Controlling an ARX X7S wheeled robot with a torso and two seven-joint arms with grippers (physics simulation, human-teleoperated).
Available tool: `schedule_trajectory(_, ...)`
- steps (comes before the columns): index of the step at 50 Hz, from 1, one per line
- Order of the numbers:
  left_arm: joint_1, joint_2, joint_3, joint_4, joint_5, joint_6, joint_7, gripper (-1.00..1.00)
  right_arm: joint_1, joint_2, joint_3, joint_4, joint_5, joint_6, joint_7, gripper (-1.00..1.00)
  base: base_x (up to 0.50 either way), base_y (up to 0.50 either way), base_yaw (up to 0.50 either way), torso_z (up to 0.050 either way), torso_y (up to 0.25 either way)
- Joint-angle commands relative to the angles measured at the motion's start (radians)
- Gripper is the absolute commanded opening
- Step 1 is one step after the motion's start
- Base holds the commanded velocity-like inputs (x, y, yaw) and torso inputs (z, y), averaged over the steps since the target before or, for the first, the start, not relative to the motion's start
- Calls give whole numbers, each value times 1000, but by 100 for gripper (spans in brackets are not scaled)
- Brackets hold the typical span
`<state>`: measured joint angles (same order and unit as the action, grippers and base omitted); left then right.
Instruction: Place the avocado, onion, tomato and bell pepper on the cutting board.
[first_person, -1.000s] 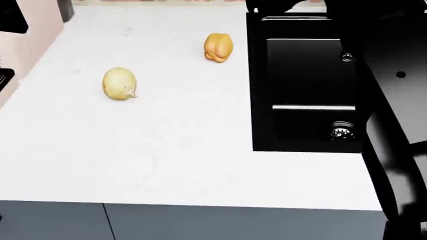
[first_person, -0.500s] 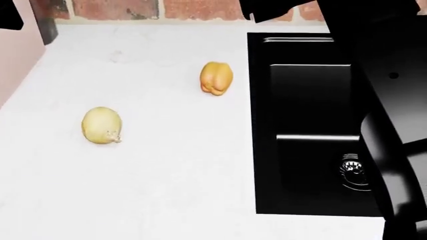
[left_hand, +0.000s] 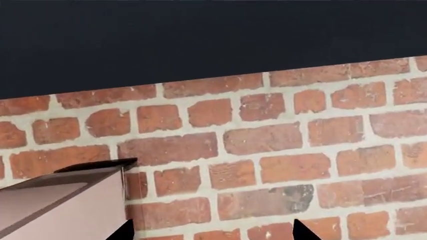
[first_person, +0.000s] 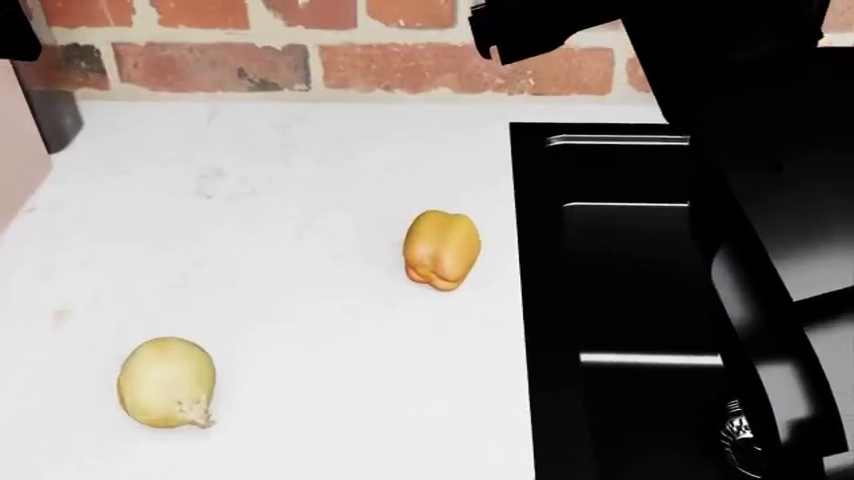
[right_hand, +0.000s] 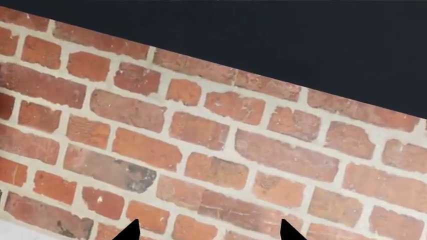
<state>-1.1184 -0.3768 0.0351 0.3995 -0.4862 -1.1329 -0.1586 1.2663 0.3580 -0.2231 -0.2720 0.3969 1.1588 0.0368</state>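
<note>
The white bench (first_person: 307, 180) fills most of the head view, backed by a brick wall (first_person: 267, 65), with a black sink (first_person: 627, 300) at its right. The onion (first_person: 166, 383) lies near the front left, the bell pepper (first_person: 442, 250) beside the sink; cutting board, avocado and tomato are out of sight. Both wrist views face the wall, jaws spread and empty. This looks like the searching stage; next, an arm must descend onto a vegetable.

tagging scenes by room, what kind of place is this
Most likely a kitchen: a white counter with a black sink set into it, a brick wall behind, and an onion and pepper lying out.
</note>
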Motion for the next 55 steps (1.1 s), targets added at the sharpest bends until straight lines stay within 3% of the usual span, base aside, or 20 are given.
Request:
schedule_trajectory(1, 1, -1, -3, 9, -8, -5, -4, 100, -14, 4, 3, -17, 9, 8, 4, 100, 414, 55, 0, 0, 0)
schedule_trajectory(15, 9, -1, -6, 16, -20, -14, -8, 100, -22, -1, 40, -28, 38, 27, 3, 100, 108, 14, 0, 0, 1)
schedule_trajectory(19, 8, -3, -5, 20, -24, -21, -8, 100, 24, -26, 81, 19, 81, 137, 3, 100, 0, 0, 0, 0, 0)
schedule_trajectory(32, 10, -6, -9, 19, -31, -19, -9, 100, 146, 20, -1, 80, 152, 344, -72, 100, 0, 0, 0, 0, 0)
schedule_trajectory(55, 16, -15, -6, 27, -37, -18, -16, 100, 151, 71, -93, 163, 368, 394, -23, 100, 0, 0, 0, 0, 0)
